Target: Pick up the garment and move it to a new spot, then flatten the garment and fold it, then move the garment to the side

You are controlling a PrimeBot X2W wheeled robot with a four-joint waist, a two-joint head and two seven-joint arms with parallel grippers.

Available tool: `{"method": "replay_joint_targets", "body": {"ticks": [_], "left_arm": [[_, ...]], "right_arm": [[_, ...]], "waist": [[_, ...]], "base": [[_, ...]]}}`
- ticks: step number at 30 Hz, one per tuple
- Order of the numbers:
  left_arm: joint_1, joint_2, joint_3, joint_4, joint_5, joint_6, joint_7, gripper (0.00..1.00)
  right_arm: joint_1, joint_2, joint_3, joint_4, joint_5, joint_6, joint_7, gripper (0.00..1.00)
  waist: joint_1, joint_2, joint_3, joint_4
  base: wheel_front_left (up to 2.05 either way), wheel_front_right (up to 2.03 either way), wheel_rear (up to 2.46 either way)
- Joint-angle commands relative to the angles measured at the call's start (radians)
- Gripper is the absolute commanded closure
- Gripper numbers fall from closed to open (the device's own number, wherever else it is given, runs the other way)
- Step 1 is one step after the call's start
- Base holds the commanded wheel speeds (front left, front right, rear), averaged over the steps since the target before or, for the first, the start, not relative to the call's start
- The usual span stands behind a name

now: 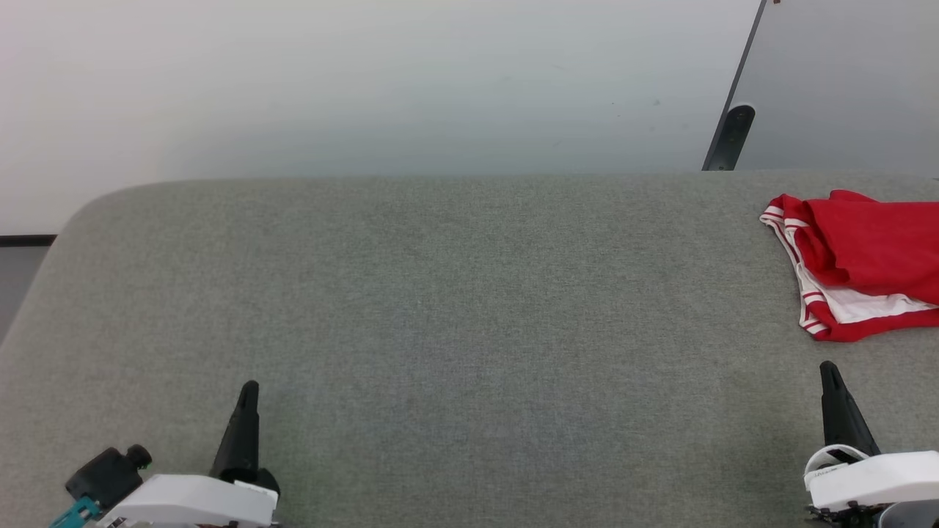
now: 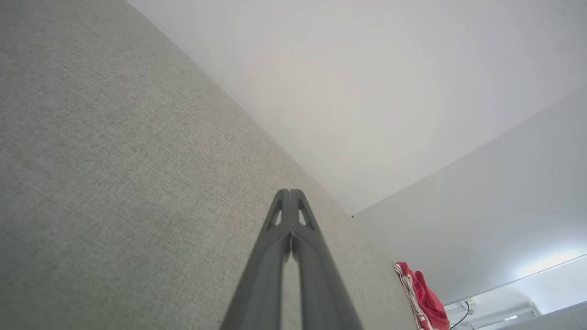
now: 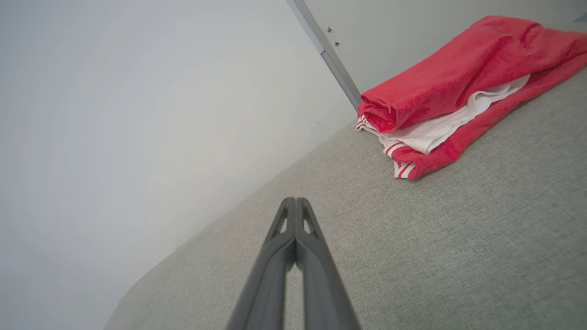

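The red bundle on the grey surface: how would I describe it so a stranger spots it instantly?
Start from the wide grey fabric surface and look to its far right edge. There lies the garment, loosely folded. It is bright red with a white layer and red-and-white striped trim against plain grey.

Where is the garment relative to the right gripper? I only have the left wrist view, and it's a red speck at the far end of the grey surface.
Observer: In the head view the garment lies just beyond the right gripper, apart from it, on the grey surface.
Operator: Is that gripper holding anything?
Observer: No, the right wrist view shows it closed on nothing.
Operator: Is the garment spread flat?
Observer: No, it lies in stacked folds, a white layer between red ones.
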Motion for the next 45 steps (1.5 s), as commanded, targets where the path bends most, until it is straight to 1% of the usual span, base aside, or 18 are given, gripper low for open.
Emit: {"method": "replay_joint_targets", "body": {"ticks": [1,23,35,45], "left_arm": [[-0.025,0.002,0.008,-0.009,-0.026,0.000,0.006,1.00],[-0.042,-0.028,0.034,0.008,-0.235,0.000,0.073,1.00],[-0.047,-0.043,0.046,0.015,-0.332,0.000,0.105,1.00],[-0.053,-0.054,0.055,0.020,-0.398,0.000,0.126,1.00]], "right_arm": [[-0.019,-0.002,-0.007,-0.008,0.034,0.000,0.007,1.00],[-0.030,0.016,-0.010,0.003,0.310,0.000,0.075,1.00],[-0.032,0.024,-0.011,0.009,0.438,0.000,0.105,1.00],[-0.033,0.030,-0.012,0.013,0.523,-0.001,0.127,1.00]], "waist": [[0.0000,0.0000,0.000,0.000],[0.0000,0.0000,-0.007,-0.007],[0.0000,0.0000,-0.010,-0.010],[0.0000,0.0000,-0.012,-0.013]], "base": [[0.00,0.00,0.00],[0.00,0.00,0.00],[0.00,0.00,0.00],[0.00,0.00,0.00]]}}
